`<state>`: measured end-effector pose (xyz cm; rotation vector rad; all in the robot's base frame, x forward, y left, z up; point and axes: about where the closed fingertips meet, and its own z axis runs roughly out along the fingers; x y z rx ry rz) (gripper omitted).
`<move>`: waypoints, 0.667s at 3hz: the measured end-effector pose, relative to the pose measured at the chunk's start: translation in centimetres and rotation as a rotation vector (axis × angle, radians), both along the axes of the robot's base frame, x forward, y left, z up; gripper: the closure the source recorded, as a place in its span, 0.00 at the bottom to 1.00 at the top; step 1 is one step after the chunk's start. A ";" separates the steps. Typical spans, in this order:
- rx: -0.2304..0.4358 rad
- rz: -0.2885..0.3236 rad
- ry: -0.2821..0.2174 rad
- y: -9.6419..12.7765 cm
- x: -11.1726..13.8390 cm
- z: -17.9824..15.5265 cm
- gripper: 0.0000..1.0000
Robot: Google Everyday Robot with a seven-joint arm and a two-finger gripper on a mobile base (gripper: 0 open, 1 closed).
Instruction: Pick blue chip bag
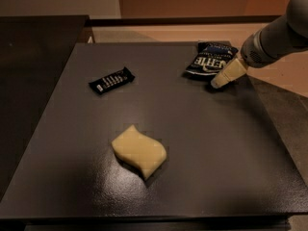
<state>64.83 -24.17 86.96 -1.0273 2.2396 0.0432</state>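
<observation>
The blue chip bag (pixel 208 60), dark navy with white lettering, lies flat at the far right of the dark table (pixel 192 148). The gripper (pixel 219 82), with pale cream fingers on a grey arm coming in from the upper right, sits low over the table just at the bag's right front corner, its tip at the bag's edge. It holds nothing that I can see.
A slim black candy bar (pixel 111 80) with white print lies at the far left. A pale yellow wavy sponge (pixel 139 150) lies near the front centre. The table's right edge runs close to the arm; a dark counter (pixel 33 47) stands to the left.
</observation>
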 end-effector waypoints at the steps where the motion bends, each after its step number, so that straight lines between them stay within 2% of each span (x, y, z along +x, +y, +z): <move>1: 0.064 -0.034 0.029 -0.1 1.4 -1.3 0.00; 2: 0.133 -0.058 0.056 0.2 2.3 -2.0 0.00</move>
